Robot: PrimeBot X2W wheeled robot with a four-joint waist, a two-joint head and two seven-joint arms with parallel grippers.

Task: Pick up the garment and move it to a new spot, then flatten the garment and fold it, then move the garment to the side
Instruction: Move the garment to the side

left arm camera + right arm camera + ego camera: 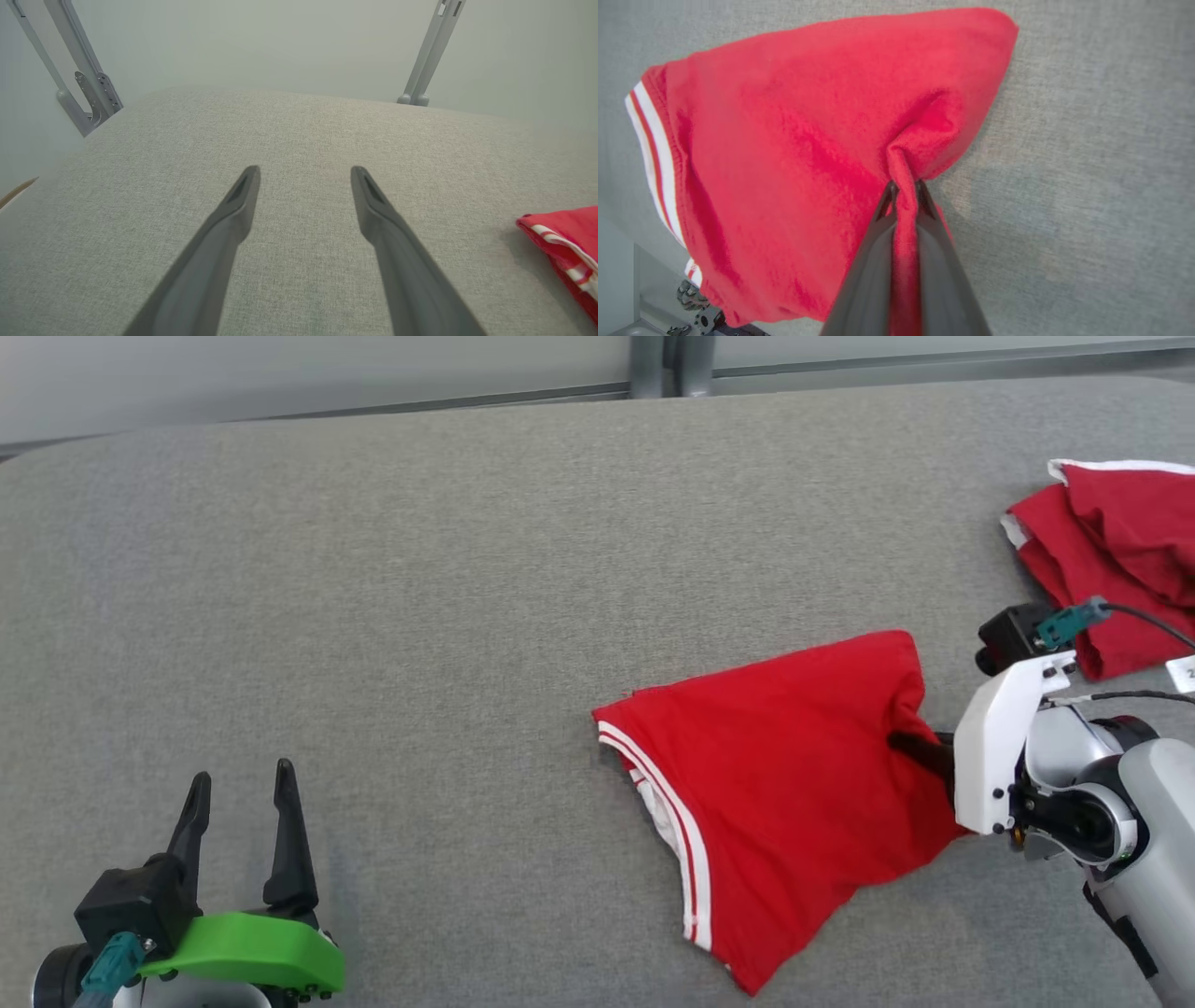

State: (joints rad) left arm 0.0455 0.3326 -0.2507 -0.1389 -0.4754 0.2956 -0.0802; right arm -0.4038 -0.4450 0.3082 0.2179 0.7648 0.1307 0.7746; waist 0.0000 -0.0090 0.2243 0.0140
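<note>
Prob. robot lab/test stn: grey fabric-topped bench (373,569), metal frame struts (427,58), bare pale wall (280,42).

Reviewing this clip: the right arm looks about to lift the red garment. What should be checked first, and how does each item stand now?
1. Right gripper shut on the red garment: ok, a pinched ridge of cloth runs between its fingers.
2. Grip takes every layer of the cloth: cannot tell.
3. Left gripper open and apart from the garment: ok.
4. Second red garment lies apart from the held one: ok, grey shows between them.
5. Grey padded surface has bare room to the left for a new spot: ok.
</note>
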